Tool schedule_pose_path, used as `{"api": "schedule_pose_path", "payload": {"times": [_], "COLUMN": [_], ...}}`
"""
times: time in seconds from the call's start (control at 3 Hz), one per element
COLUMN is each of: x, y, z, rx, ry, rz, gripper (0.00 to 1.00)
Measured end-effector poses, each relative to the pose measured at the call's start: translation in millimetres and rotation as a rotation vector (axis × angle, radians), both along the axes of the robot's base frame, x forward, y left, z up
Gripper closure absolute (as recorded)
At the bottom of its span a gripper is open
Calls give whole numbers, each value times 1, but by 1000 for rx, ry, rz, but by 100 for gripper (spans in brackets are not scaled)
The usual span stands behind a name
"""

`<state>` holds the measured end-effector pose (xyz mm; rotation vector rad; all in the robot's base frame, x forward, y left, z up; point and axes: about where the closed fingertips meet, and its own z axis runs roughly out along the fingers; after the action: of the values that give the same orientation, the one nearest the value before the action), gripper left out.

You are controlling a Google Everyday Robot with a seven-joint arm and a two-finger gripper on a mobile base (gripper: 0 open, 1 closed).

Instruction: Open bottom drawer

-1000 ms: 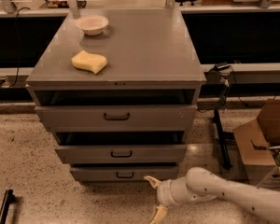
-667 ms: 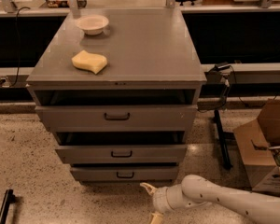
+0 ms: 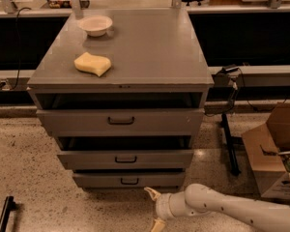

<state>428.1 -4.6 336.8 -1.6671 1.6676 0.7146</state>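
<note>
The grey metal cabinet [image 3: 135,52] has three drawers. The bottom drawer [image 3: 99,180] has the slimmest front, with a small dark bar handle [image 3: 129,181] at its centre, and sits nearly flush. My gripper [image 3: 152,208] is low over the floor, just below and to the right of that handle, a short way in front of the drawer front. Its two cream fingers [image 3: 151,193] are spread apart and hold nothing. The white arm [image 3: 232,209] comes in from the lower right.
The top drawer [image 3: 121,121] and middle drawer [image 3: 125,158] stick out slightly. A white bowl [image 3: 95,24] and a yellow sponge [image 3: 92,64] lie on the cabinet top. A cardboard box [image 3: 273,149] stands at the right, a black stand [image 3: 229,139] beside the cabinet.
My gripper has slid a little to the left along the floor, closer under the bottom drawer's handle. The drawers have not moved.
</note>
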Motion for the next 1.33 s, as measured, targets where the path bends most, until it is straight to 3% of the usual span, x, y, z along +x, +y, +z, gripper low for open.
{"api": "schedule_pose_path", "payload": {"times": [0.33, 0.67, 1.0, 1.33], "x": [30, 67, 67, 75], "y": [-2, -9, -9, -17], "z": [-24, -48, -48, -50], "rx": [-44, -90, -90, -134], "ry": [-56, -76, -77, -119], "rz": [-83, -105, -105, -131], "gripper": [0, 0, 0, 0]}}
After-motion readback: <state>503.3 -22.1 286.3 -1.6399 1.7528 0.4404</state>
